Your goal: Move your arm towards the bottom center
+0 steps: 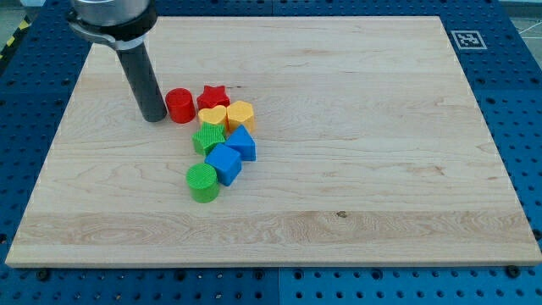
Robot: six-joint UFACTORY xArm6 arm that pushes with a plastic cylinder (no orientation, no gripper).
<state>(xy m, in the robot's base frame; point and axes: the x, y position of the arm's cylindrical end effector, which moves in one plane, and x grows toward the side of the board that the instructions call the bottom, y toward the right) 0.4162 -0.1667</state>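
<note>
The arm's rod stands with my tip (no gripper fitted) just beside the red cylinder on its left, at the upper-left of the wooden board, far from the board's bottom centre.

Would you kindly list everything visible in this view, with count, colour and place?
red cylinder: 1, red, top of the cluster, view's left
red star: 1, red, right of the red cylinder
yellow blocks: 2, yellow, heart and hexagon, below the star
green star: 1, green, mid cluster
blue blocks: 2, blue, lower right; second
green cylinder: 1, green, cluster's bottom
wooden board: 1, light wood, on blue pegboard
my tip: 1, dark rod, just left of the red cylinder
</note>
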